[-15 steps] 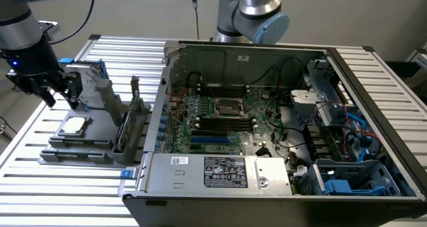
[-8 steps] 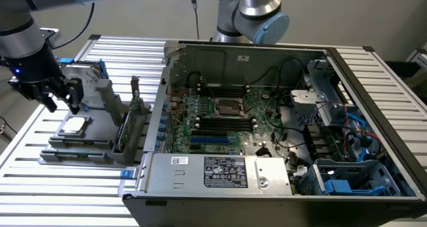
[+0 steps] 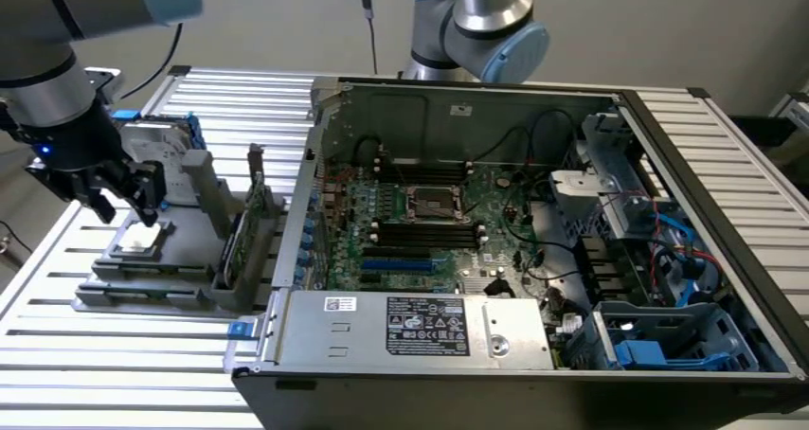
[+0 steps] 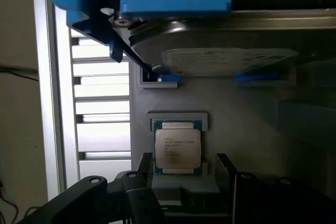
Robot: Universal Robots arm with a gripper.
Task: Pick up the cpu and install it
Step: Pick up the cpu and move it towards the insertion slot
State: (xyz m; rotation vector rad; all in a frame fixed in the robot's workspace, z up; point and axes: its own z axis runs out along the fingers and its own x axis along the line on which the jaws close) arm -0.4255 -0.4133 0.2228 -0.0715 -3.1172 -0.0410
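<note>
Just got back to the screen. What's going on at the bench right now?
The arm's end effector hangs with its jaws open directly above the small square cpu with the dull silver metal top. The cpu lies flat in its recess on the grey holder fixture, near the silver hard drive with the blue bracket. Nothing is gripped, so the install into the open black computer case has not been done.

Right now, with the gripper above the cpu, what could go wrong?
The cpu sits in a snug recess of the grey holder; the open gripper could land on its rim instead of straddling the chip. The hard drive stands close beside it, so a drifting approach might bump it.
</note>
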